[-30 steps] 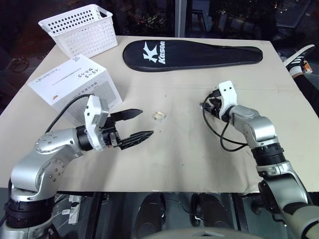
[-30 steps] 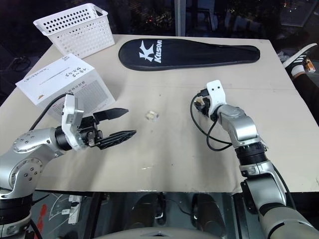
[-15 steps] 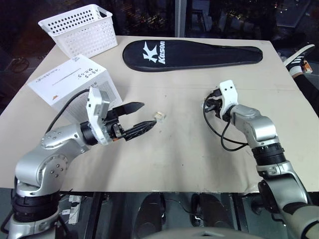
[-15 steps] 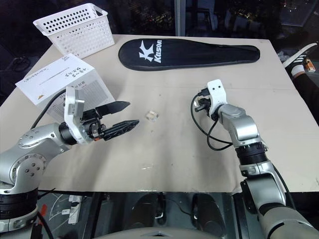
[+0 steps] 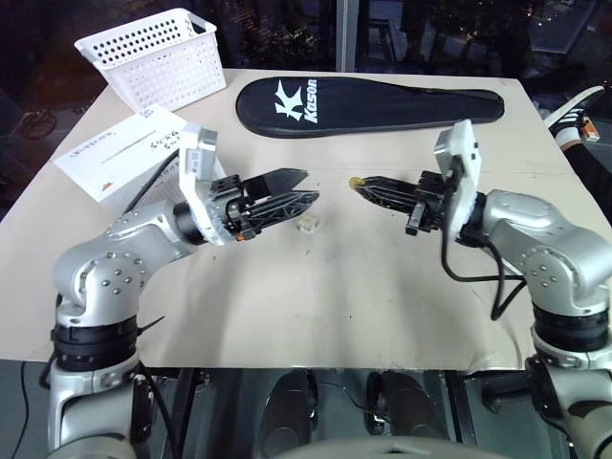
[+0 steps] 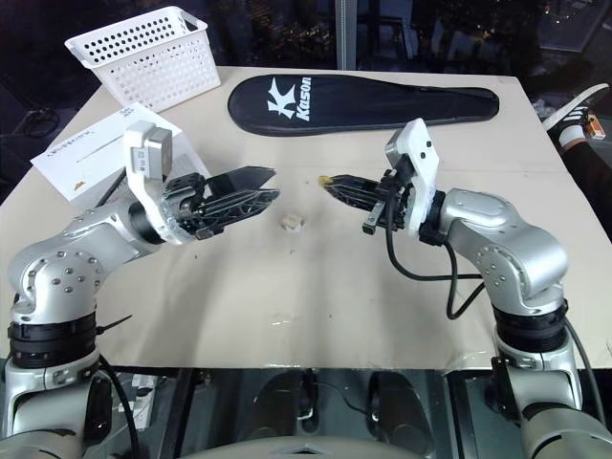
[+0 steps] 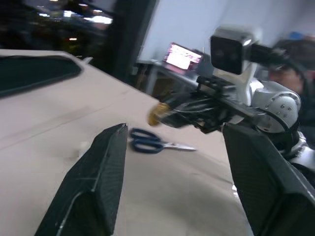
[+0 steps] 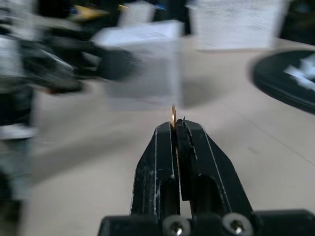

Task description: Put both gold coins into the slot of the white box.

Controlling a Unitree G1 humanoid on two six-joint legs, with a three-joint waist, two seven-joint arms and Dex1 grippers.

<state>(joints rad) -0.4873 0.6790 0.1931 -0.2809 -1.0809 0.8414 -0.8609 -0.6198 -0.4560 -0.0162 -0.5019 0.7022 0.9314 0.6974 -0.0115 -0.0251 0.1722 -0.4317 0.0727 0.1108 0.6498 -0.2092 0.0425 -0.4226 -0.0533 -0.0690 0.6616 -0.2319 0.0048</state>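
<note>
My right gripper [image 5: 361, 184] is raised above the table's middle and points left, shut on a gold coin [image 5: 356, 181] that sticks out of its tips; that coin [image 8: 173, 114] shows edge-on in the right wrist view. My left gripper [image 5: 312, 185] faces it from the left, open and empty, a short gap from the coin. The other gold coin [image 5: 306, 224] lies on the table below the left gripper's tips. The white box [image 5: 105, 161] stands at the left, partly behind my left arm, with the slot [image 5: 122, 143] as a thin line across its top face.
A white perforated basket [image 5: 158, 57] stands at the back left. A black racket cover [image 5: 368, 102] lies across the back. Blue-handled scissors [image 7: 153, 142] lie on the table beyond the right gripper. The table's front edge [image 5: 316, 368] runs just below both arms.
The right gripper shut on a coin, lifted it off the table and swung left toward the left gripper. The left gripper rose and moved right, its jaws narrowing a little.
</note>
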